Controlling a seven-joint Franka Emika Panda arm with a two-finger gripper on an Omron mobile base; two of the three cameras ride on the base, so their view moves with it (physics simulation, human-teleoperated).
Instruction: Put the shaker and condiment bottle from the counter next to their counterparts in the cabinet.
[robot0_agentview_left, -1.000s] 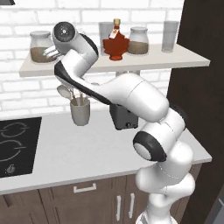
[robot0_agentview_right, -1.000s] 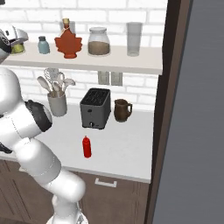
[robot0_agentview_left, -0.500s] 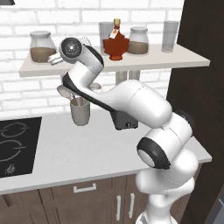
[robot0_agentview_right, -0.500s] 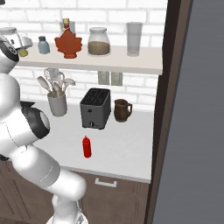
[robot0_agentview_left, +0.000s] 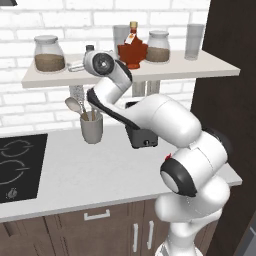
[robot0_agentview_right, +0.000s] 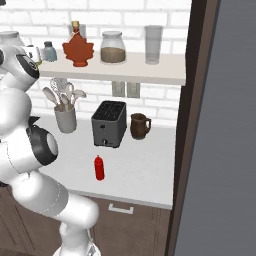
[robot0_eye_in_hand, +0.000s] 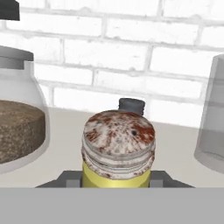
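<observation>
Yellow shaker (robot0_eye_in_hand: 117, 153) upright above the cabinet (robot0_agentview_right: 150, 71); red condiment bottle (robot0_agentview_right: 99, 167) upright on counter (robot0_agentview_right: 145, 165).

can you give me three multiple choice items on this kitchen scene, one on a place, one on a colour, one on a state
1. Where is the red condiment bottle?
A. on the counter
B. on the shelf
C. inside the toaster

2. What colour is the body of the shaker at the end effector?
A. blue
B. yellow
C. green

3. What is the end effector's state?
A. wide open, empty
B. shut on the shaker
C. shut on a spoon

Answers: 1 A, it stands in front of the toaster. 2 B, a yellow band shows under the cap. 3 B, the fingers flank the shaker.
</observation>
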